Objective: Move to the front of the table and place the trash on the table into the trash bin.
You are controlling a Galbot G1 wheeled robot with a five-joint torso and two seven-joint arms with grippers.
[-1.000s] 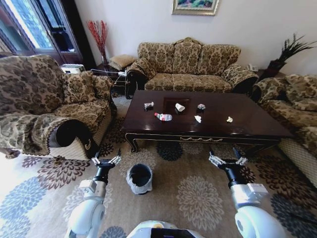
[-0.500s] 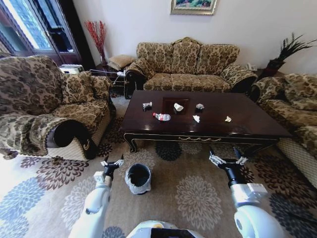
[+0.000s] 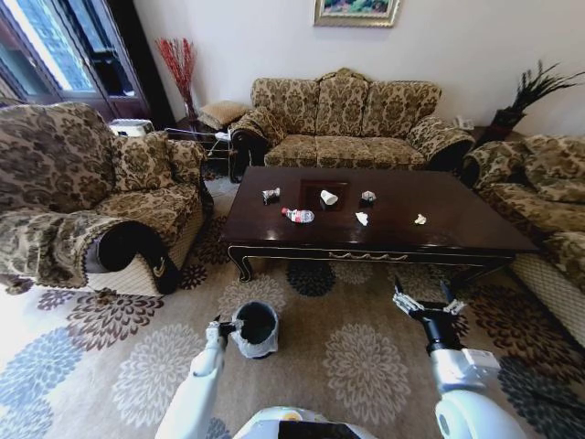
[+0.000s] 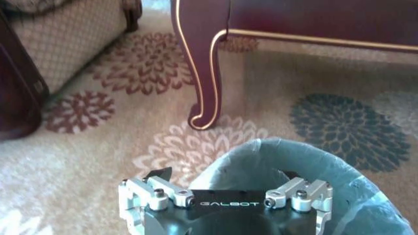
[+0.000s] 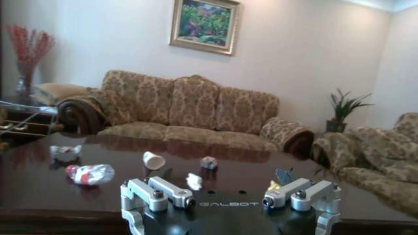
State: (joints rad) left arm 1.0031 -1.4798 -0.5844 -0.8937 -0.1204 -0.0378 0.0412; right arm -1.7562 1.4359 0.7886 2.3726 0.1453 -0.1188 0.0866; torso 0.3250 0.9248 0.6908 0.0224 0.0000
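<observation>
Trash sits mid-table [image 3: 457, 229]: paper cup [image 3: 329, 197] near the centre, bottle [image 3: 300, 215] toward the front edge, paper wads [image 3: 364, 219] beside them. Bin [image 3: 257, 327] stands on the carpet [image 3: 366, 357] before the table's front left corner. My left gripper [image 3: 228, 326] is at the bin's rim, jaws wide, empty. Right gripper [image 3: 427, 307] is spread, holding nothing, facing the table's front edge.

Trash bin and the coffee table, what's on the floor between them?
Only bare patterned carpet lies between the trash bin and the table, plain in the head view.

Bright window daylight, soft wrist views, fisheye-bent edges
</observation>
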